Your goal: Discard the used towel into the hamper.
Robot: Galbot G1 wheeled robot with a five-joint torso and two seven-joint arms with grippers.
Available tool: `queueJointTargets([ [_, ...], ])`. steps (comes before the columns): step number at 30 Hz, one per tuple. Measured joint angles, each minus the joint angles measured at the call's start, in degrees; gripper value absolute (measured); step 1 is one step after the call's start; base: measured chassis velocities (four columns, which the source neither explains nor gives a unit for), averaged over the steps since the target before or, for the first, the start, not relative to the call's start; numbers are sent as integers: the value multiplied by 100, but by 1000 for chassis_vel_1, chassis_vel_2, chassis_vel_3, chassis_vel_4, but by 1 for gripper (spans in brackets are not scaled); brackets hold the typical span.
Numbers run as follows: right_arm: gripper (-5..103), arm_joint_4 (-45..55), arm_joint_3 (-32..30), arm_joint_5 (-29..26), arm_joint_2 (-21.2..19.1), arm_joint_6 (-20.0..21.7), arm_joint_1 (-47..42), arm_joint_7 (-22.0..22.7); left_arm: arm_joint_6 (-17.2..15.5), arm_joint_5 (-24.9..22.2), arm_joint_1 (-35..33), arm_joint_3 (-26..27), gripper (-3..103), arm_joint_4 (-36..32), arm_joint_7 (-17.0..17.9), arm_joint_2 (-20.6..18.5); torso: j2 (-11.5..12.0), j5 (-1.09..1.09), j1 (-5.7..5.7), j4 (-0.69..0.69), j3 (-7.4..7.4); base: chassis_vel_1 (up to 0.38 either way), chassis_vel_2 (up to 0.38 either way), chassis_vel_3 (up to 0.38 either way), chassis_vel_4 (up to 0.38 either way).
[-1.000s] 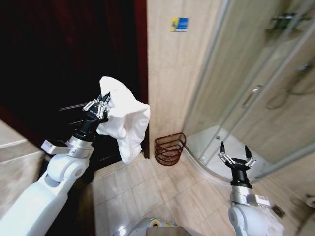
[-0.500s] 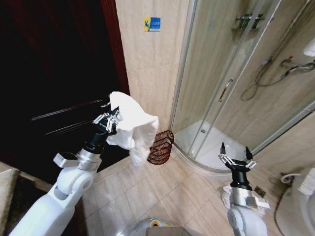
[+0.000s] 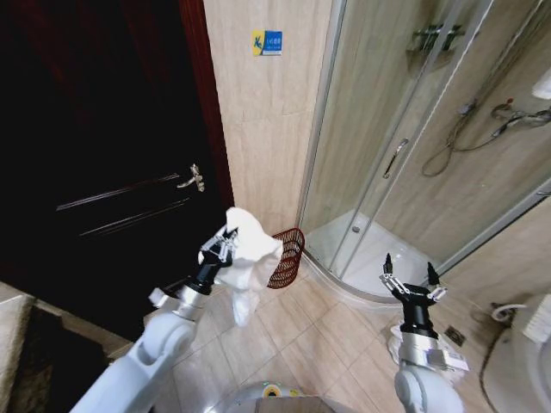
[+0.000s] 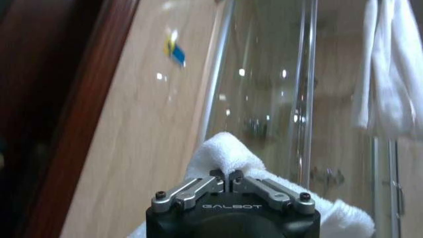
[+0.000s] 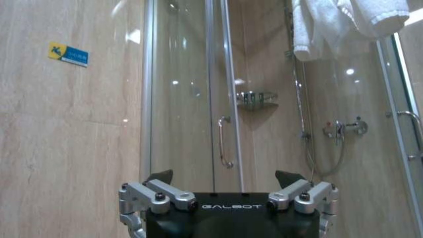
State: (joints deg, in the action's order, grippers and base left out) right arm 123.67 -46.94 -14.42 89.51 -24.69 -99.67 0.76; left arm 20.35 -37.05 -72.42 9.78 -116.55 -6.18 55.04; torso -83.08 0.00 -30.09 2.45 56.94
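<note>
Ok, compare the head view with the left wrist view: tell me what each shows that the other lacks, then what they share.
Head view alone: the hamper on the floor by the wall, partly behind the towel; the dark door's handle; the right gripper, jaws open, held low before the shower stall.

Left wrist view alone: a close look at the left gripper, jaws shut on the towel's fold, and white cloth hanging beyond the glass.

Both: the held towel, the left gripper, the blue wall sign, the shower glass.

White towel [image 3: 245, 262] hangs crumpled from the left gripper [image 3: 222, 245]; just beyond it, the reddish-brown wire hamper [image 3: 287, 256] stands tilted on the floor
</note>
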Motion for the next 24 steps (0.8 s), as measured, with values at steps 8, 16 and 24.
queueJointTargets([
  [8,100,-76,-28,-2,54,-129,-125,-63,72,19,391,-576,2,683,-2,351,0,0,0,0,0,0,0,0,0],
  [16,100,-97,-12,3,83,-151,-141,-101,140,7,881,-893,2,1348,-16,720,0,1,0,0,0,0,0,0,0],
  [24,100,-99,69,71,175,-153,-158,-153,157,-211,1275,-1190,2,2083,211,1120,0,0,0,0,0,0,0,0,0],
])
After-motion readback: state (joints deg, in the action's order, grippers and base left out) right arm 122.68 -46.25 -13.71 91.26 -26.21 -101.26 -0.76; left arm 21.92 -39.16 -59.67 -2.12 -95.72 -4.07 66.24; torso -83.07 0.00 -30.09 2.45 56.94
